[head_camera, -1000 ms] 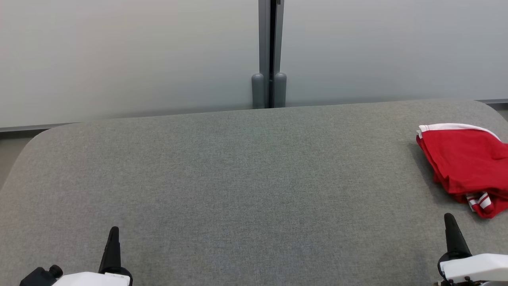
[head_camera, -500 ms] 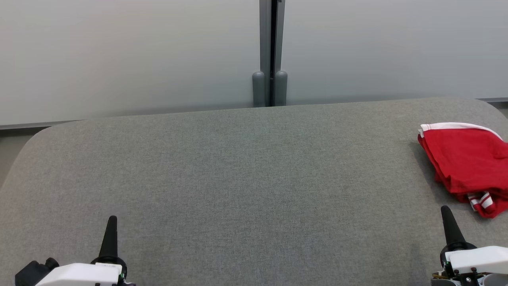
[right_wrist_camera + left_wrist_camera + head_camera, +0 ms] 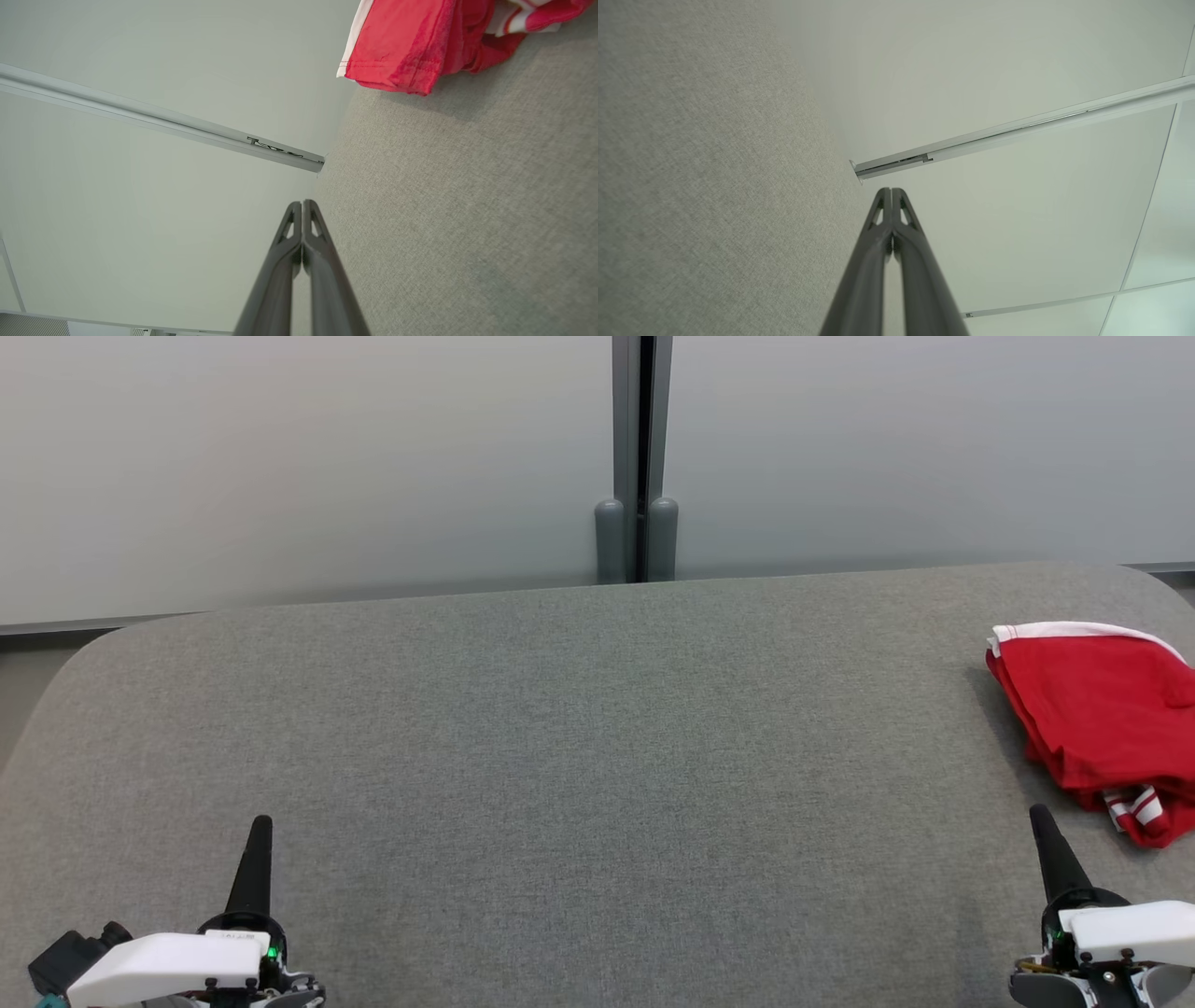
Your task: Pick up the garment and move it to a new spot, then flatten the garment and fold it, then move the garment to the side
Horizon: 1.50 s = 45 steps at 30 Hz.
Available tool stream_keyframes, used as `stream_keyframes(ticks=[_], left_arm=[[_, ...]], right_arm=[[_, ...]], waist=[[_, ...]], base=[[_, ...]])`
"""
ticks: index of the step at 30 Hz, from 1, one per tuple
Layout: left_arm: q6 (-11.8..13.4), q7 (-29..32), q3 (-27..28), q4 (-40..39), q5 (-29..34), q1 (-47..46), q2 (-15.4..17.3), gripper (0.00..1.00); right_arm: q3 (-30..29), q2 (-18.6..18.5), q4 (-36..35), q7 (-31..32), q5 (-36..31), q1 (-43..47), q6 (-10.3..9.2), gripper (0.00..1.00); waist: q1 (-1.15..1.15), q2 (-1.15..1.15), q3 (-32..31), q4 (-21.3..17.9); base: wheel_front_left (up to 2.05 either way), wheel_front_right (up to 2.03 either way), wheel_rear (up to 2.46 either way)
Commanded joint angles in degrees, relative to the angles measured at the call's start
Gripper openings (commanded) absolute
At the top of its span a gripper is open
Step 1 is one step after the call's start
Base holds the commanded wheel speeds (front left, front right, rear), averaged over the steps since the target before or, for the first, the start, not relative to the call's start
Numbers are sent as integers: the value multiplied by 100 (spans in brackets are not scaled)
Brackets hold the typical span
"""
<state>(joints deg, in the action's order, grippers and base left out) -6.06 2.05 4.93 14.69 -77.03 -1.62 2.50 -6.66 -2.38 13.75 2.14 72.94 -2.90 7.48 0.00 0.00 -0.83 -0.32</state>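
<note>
The garment (image 3: 1092, 719), red with white trim, lies folded at the right edge of the grey table (image 3: 597, 756). The left gripper (image 3: 260, 828) is pinched together, empty and well apart from it. The right gripper (image 3: 1039, 819), likewise closed, sits near it. The cloth looks soft, light and floppy, so a raised fold seems best to pinch.

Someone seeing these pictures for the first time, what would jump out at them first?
The white-trimmed red garment, lying folded at the right end of the grey table, is the one bright thing. Then the left gripper and right gripper, both shut and holding nothing, at the near corners.
</note>
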Motion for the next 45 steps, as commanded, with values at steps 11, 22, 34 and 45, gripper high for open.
stream_keyframes(ticks=[11, 22, 34, 45], left_arm=[[-76, 161, 81, -55, -524, -252, 41, 0], [-113, 286, 120, -63, -950, -362, 46, 0], [-153, 434, 165, -73, -1458, -495, 52, 0], [-157, 467, 175, -71, -1543, -502, 53, 0]], right_arm=[[3, -63, -7, 158, 667, -176, 2, 0], [8, -68, 10, 292, 1210, -252, 2, 0], [12, -73, 31, 435, 1825, -349, 2, 0], [13, -74, 36, 463, 1952, -353, 2, 0]], waist=[[0, 0, 28, 9], [0, 0, 55, 18], [0, 0, 91, 29], [0, 0, 100, 32]], base=[[0, 0, 0], [0, 0, 0], [0, 0, 0], [0, 0, 0]])
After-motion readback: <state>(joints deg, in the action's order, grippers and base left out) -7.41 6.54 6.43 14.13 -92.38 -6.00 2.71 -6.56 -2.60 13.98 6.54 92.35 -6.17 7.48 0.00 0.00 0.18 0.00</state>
